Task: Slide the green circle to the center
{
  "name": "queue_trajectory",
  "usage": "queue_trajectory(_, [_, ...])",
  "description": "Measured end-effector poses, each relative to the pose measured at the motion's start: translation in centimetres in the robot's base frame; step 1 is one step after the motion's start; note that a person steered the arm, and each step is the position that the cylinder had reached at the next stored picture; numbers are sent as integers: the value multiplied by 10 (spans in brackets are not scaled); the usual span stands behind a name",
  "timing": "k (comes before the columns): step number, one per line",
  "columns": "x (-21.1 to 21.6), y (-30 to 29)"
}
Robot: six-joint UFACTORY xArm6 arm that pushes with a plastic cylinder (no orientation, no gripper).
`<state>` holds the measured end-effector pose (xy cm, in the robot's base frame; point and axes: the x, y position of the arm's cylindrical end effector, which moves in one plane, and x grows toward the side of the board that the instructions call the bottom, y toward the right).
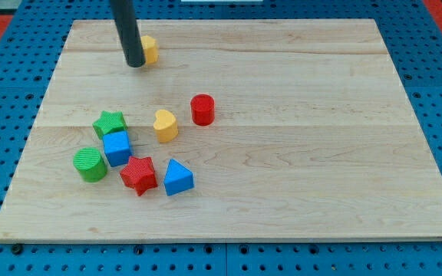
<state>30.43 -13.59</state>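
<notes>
The green circle [90, 164] is a round ribbed block at the view's lower left of the wooden board [298, 184]. It sits just left of the blue cube [117, 147]. My tip [135, 64] is at the view's upper left, far above the green circle, right beside a yellow block [150, 49] that the rod partly hides.
A green star [110, 123] sits above the blue cube. A red star [139, 175] and a blue triangle [177, 178] lie to the right of the green circle. A yellow heart [165, 125] and a red cylinder [202, 110] stand nearer the middle.
</notes>
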Motion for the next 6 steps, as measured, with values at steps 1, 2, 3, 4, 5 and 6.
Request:
queue_trajectory(1, [-14,45])
queue_trajectory(2, [-34,24])
queue_trajectory(3, [-40,-43])
queue_trajectory(4, [-44,6])
queue_trajectory(5, [-63,61])
queue_trajectory(6, [-92,26])
